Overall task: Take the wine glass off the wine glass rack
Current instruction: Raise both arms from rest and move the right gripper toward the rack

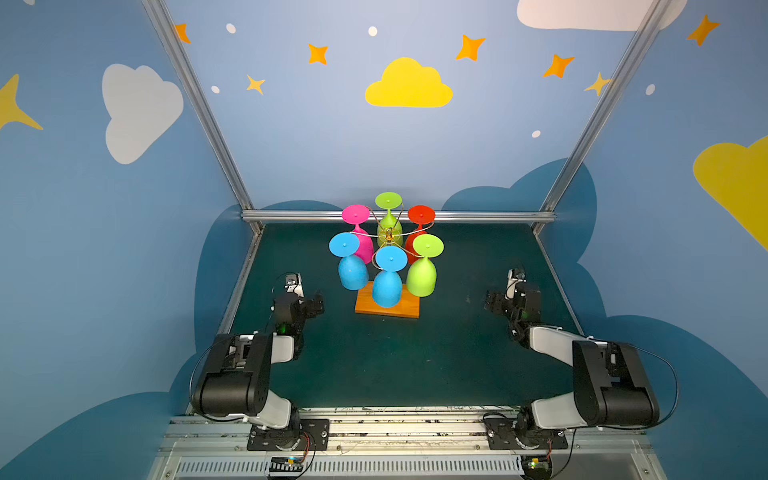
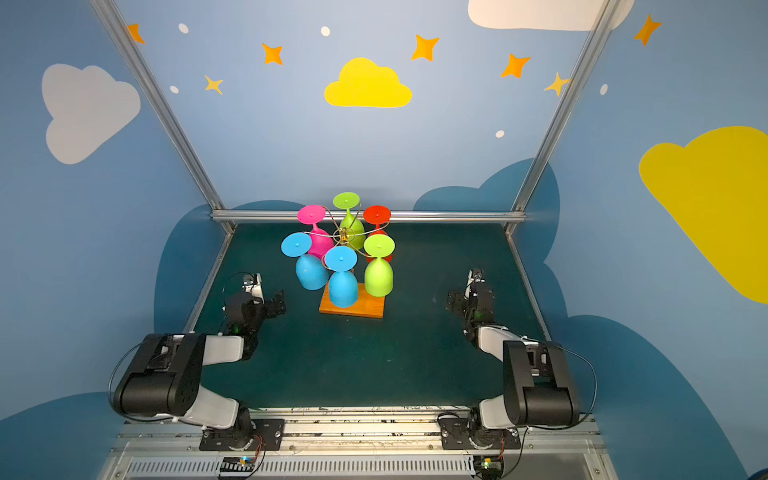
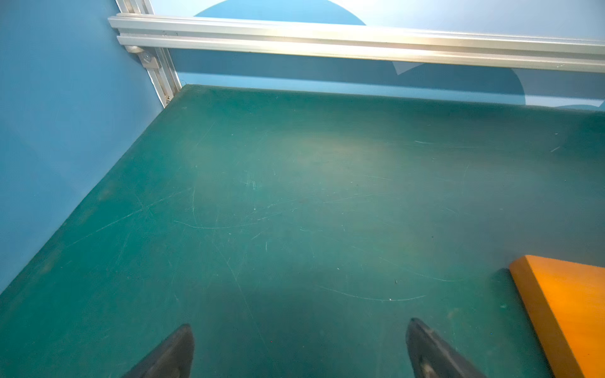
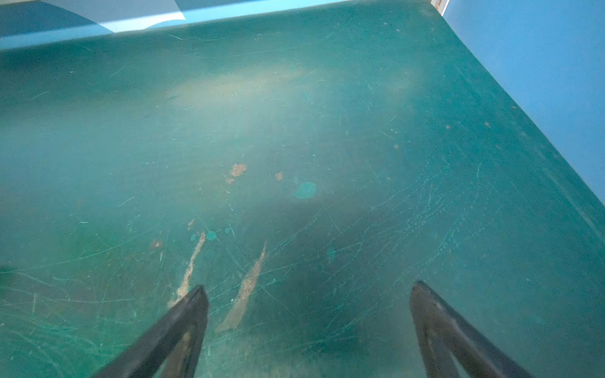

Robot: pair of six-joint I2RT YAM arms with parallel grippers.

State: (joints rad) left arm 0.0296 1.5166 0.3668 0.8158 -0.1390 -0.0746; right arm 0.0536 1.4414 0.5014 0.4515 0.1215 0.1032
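- Hanging bowl-down by their feet from the gold wire arms of the wine glass rack, six coloured wine glasses sit between the two grippers and somewhat ahead of both. None is off yet.
- The left gripper sits low over the green table, jaws spread wide and empty. The rack's orange base lies near it on its inner side.
- The right gripper is likewise wide open and holds nothing. The rack is farther from it, also on its inner side, and its wrist view shows only scuffed table.
- The glasses look like opaque matte plastic, so probably light, stiff and not very slippery. The thin wire rack seems springy and could shift or tip if tugged.
- The outer blue glass hangs closest to the left gripper, and the lime glass is closest to the right gripper.
- Best hold, I judge, is across the bowl's broad middle, jaws either side. The glass should then slide outward along its wire arm, not get pulled straight down.
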